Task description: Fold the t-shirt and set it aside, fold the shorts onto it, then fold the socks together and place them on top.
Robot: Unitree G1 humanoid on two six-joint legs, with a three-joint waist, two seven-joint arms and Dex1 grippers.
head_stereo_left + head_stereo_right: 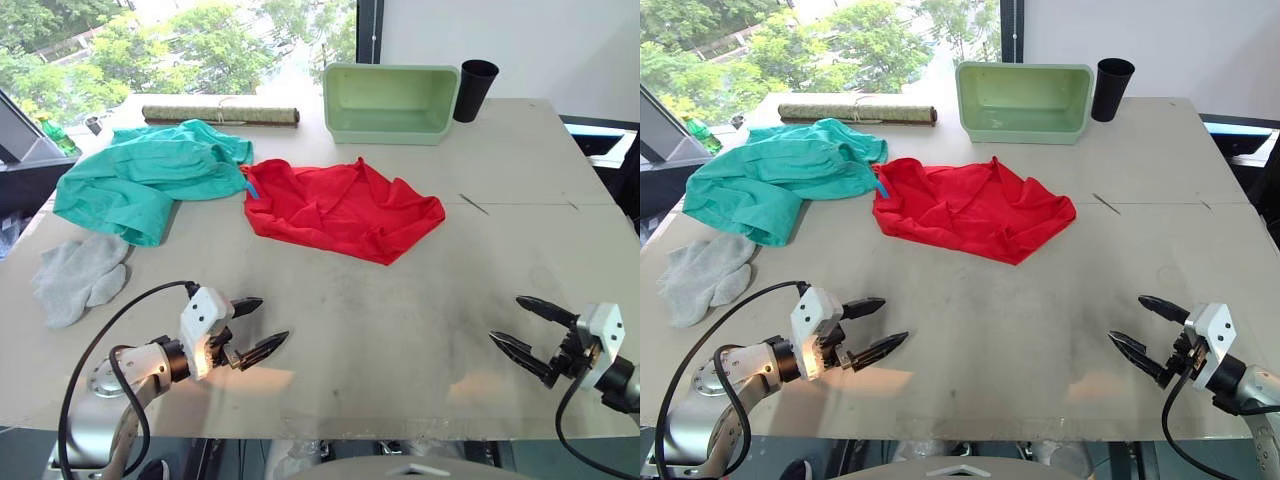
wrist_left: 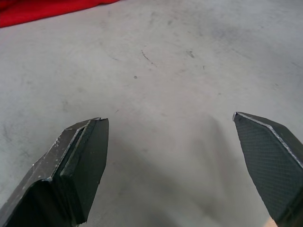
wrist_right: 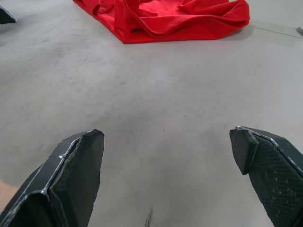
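Looking over your desk, you have one red t-shirt crumpled mid-desk, one teal shorts heaped toward the far left corner, two grey socks by the left edge, and both the left gripper and right gripper with jaws wide apart, empty, near the front edge.
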